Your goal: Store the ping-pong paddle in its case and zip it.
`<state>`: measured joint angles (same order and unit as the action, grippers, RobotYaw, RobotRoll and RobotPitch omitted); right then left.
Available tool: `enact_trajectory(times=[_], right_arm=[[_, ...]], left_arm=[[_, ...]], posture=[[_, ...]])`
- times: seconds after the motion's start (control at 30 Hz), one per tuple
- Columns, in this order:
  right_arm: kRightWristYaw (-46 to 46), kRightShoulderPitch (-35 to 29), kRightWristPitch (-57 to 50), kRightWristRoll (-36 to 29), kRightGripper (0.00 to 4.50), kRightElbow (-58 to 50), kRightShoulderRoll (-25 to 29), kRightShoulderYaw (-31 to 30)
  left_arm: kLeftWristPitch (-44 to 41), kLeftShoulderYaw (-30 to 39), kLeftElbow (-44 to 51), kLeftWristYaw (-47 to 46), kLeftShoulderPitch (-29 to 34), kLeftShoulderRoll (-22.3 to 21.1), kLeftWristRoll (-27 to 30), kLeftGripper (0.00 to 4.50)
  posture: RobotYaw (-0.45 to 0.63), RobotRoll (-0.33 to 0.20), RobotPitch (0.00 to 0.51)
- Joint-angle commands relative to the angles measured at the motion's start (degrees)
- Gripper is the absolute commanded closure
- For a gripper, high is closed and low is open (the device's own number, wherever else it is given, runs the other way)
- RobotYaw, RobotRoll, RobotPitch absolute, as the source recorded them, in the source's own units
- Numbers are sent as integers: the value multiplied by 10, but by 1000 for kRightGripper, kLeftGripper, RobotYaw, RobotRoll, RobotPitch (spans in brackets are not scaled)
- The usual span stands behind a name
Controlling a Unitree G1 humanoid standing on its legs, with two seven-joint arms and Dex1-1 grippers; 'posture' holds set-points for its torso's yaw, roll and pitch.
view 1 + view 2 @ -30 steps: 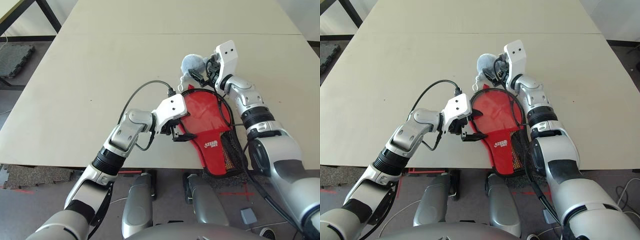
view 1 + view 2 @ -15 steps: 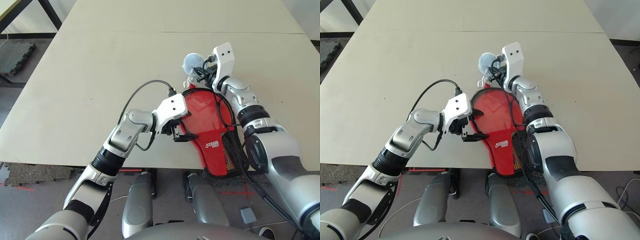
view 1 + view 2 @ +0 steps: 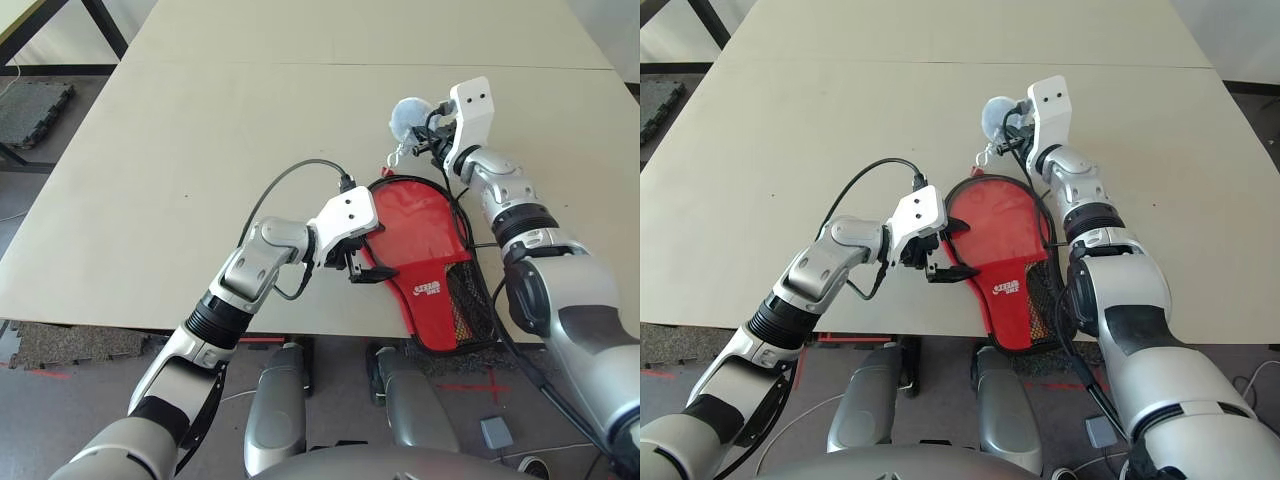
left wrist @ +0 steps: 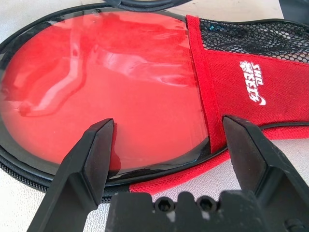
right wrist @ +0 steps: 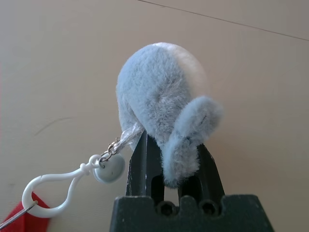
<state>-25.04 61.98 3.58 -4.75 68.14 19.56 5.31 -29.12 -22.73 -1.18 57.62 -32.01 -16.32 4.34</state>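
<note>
Right wrist view has the right gripper [image 5: 169, 166] clenched on the grey plush zipper charm [image 5: 161, 104] to pull it, while the released left gripper [image 4: 169, 145] straddles the case [image 4: 251, 92] edge, the ping-pong paddle [image 4: 101, 82] inside ahead.

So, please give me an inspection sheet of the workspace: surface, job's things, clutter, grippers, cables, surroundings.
Surface: beige table, bare apart from the job's things.
Job's things: red case lies at the near edge, its narrow end past it; ping-pong paddle lies inside, zip not closed.
Clutter: nothing seen.
Grippers: left gripper open over the case's rim; right gripper shut on the grey plush charm, which a white clip joins to the case.
Cables: black cable loops from the left wrist.
Surroundings: floor, dark mat, black table leg.
</note>
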Motion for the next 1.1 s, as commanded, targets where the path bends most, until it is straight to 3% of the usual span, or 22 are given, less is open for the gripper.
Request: enact_trajectory(times=[0.03,0.6,1.1], right_arm=[[12,7,12,4,4438,17,27,15],[-18,-39,20,11,4438,22,125,21],[-56,-140,-2,-17,4439,-63,174,51]], left_arm=[[-33,-50,-62,1,32,-6,-19,0],[-22,-55,-76,1,26,7,-15,0],[17,-53,-147,0,-9,33,-21,0]], posture=[[97,0,240],[83,0,219],[9,0,210]])
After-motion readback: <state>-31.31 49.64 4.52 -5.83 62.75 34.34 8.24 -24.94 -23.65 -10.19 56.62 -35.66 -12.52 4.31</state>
